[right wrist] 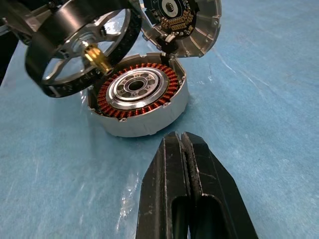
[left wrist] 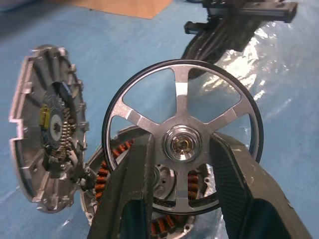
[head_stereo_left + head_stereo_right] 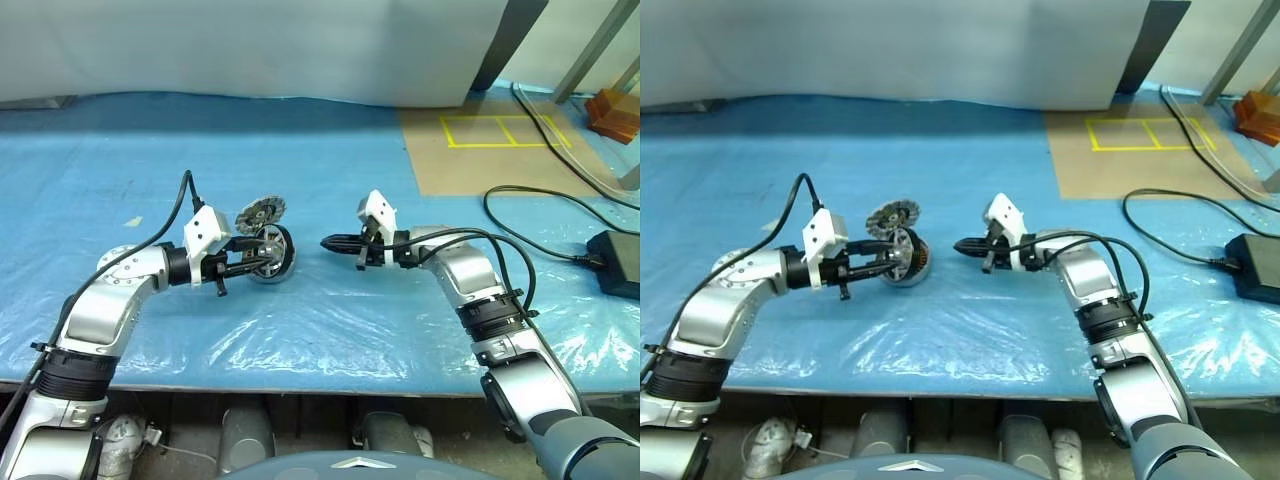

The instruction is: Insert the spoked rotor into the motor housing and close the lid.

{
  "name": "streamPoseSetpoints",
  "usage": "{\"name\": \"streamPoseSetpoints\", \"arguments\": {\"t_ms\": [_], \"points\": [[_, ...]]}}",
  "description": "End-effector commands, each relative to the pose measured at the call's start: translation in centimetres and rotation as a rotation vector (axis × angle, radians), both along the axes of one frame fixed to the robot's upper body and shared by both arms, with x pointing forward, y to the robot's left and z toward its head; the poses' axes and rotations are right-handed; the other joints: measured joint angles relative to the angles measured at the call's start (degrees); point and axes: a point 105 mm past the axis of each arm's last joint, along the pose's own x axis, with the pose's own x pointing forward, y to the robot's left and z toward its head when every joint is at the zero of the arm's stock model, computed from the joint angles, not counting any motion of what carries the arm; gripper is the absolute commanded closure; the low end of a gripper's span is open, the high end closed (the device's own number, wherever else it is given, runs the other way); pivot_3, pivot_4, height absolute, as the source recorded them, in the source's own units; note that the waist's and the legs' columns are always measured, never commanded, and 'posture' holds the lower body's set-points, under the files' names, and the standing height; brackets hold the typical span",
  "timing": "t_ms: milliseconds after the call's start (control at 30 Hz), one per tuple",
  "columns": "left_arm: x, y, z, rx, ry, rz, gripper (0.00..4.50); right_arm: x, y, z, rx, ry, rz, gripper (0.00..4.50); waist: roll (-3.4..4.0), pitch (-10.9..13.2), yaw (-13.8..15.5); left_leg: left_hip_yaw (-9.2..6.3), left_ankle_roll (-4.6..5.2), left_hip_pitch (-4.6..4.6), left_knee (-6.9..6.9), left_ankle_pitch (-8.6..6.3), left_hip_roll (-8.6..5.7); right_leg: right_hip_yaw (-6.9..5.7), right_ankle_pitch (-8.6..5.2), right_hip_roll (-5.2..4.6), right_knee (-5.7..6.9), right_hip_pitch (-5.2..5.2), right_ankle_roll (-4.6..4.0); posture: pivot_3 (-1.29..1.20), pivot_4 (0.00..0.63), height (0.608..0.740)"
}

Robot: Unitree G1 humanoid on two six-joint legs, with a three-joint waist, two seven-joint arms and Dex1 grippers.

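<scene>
Rotor insertion, in hand: spoked rotor (image 2: 182,144) carried at the open motor housing (image 1: 139,102), not yet seated.
Left gripper (image 3: 252,258) pinches the rotor, fingers either side of its hub, wheel tilted just above the copper windings. Housing rests on the blue table sheet (image 3: 300,330), its lid (image 1: 182,22) hinged up at the rim. Right gripper (image 1: 182,144) pressed together, empty, near the housing. Next move likely calls for levelling the rotor, centring its brass shaft on the hub, lowering it; lid follows.

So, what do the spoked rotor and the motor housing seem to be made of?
Spoked rotor: probably machined metal, shiny silver spokes, dark outer rim, brass-coloured shaft. Motor housing: likely matte silver-grey metal shell, with copper-coloured windings ringing a polished hub.
</scene>
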Motion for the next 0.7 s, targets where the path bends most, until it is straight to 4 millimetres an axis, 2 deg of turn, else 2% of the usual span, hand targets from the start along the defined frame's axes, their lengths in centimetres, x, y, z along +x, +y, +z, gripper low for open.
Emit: {"name": "streamPoseSetpoints", "arguments": {"t_ms": [33,167,367,700], "points": [[-0.2,0.4,-0.3,-0.020,-0.023,0.020,3.17,0.0,0.0,1.1,0.010,-0.049,0.008,4.50,0.00,0.0,0.0,0.00,0.00,0.00,0.00,0.00,0.00,0.01,0.00,0.00,-0.01,0.00,0.00,0.00,0.150,0.740],[0.3,1.1,-1.2,-0.009,-0.020,0.070,3.17,-0.3,-0.1,0.9,0.006,-0.043,0.007,4.50,-0.01,0.0,0.0,-0.01,0.00,0.01,-0.02,0.00,0.01,-0.02,0.00,0.01,0.00,0.00,0.00,0.00,0.150,0.740],[1.2,1.5,-0.8,0.001,-0.047,0.100,3.17,-0.2,0.0,0.9,0.004,-0.043,0.008,4.50,-0.01,0.0,0.0,-0.01,0.00,0.02,0.02,0.00,-0.01,0.00,0.00,-0.01,0.02,0.00,0.00,0.00,0.150,0.740],[0.8,1.9,-0.8,0.080,-0.043,0.078,3.17,-0.4,0.1,0.4,-0.004,-0.038,0.009,4.50,-0.01,0.0,-0.1,0.00,0.00,0.03,0.01,0.00,0.00,0.02,0.00,0.00,0.01,0.00,0.00,0.00,0.150,0.740]]}}
